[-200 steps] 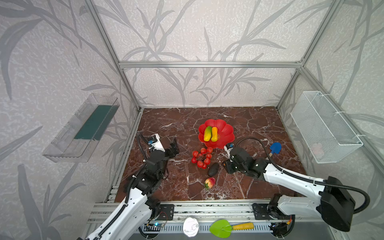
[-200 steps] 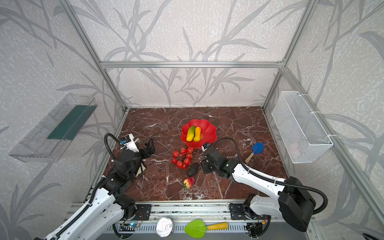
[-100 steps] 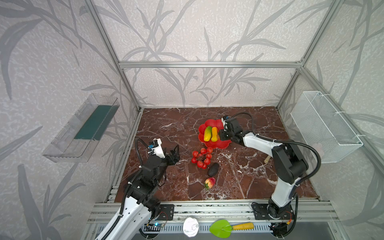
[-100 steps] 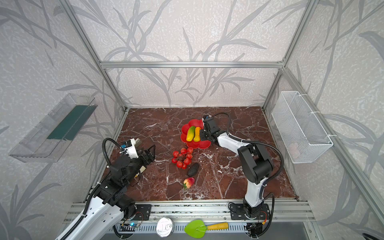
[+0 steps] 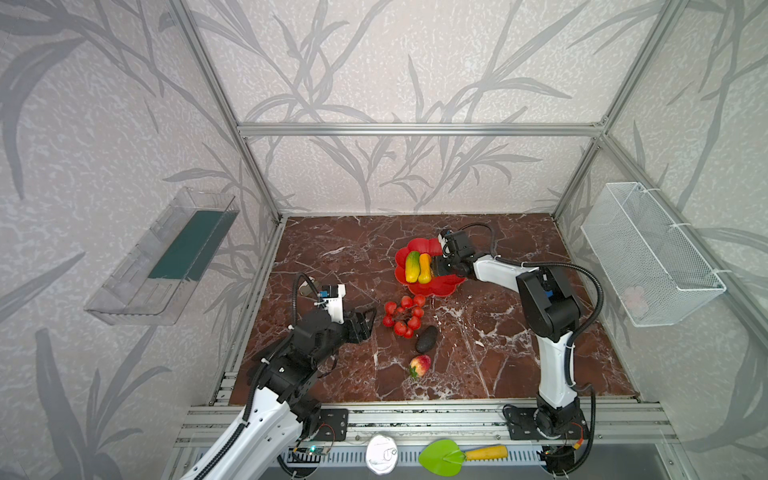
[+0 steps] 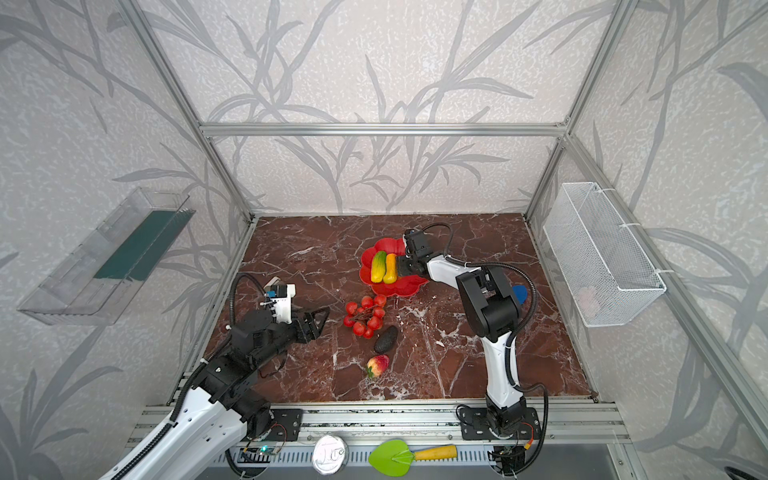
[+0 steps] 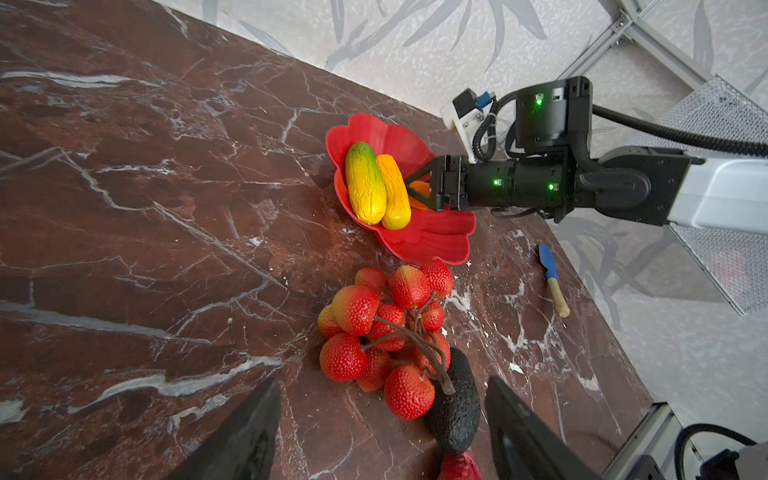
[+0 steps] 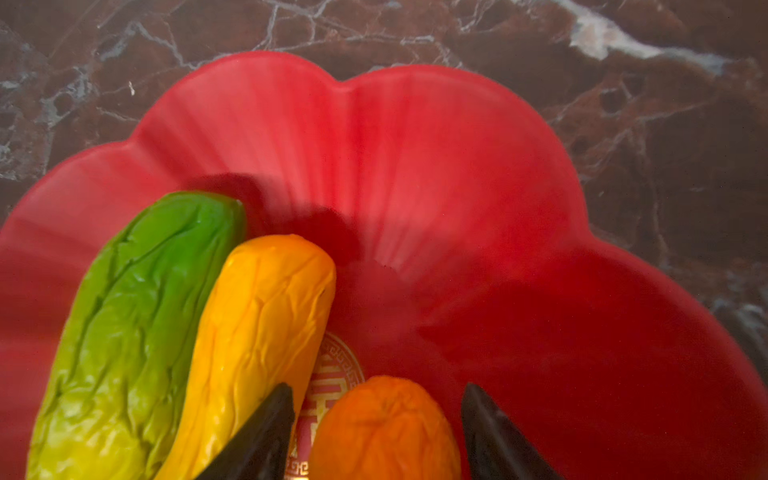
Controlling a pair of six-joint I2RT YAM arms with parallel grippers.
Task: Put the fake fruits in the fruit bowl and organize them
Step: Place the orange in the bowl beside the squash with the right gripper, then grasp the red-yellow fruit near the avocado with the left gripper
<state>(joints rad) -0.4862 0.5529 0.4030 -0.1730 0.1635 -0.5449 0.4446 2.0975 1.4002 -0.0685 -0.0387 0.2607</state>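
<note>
- The bowl [image 5: 440,286] sits near the back of the worktop [image 5: 332,257].
- Two long fruits lie in it side by side and touching: the green fruit [image 5: 412,266] and the yellow fruit [image 5: 424,268]. Lined up like that, they fill one side and leave room for more.
- The right fingers [image 5: 435,266] reach into the bowl from the side. They are partly open, with the orange [image 8: 382,428] between them.
- The orange rests on the bowl's floor by the gold mark [image 8: 332,374], just beside the yellow fruit. I think it goes there to fill the gap next to the long fruits.
- A bit of bowl shows between one finger and the orange, so I think nothing is squeezing it. The other finger is very close, and I cannot tell if it touches.
- The left fingers [image 5: 370,320] are wide open and hold nothing. They hang low over the worktop and point at the red bunch [image 5: 403,316], near it but not touching. I think that fruit is next.
- Three fruits lie outside the bowl: the red bunch just in front of it, the avocado [image 5: 427,338] right beside the bunch, and the red-yellow fruit [image 5: 420,365] nearer the front.
- The bunch is lumpy with thin stems, so it may slip or swing when picked up.
- The right arm should leave the bowl first, so the arms do not bump.
</note>
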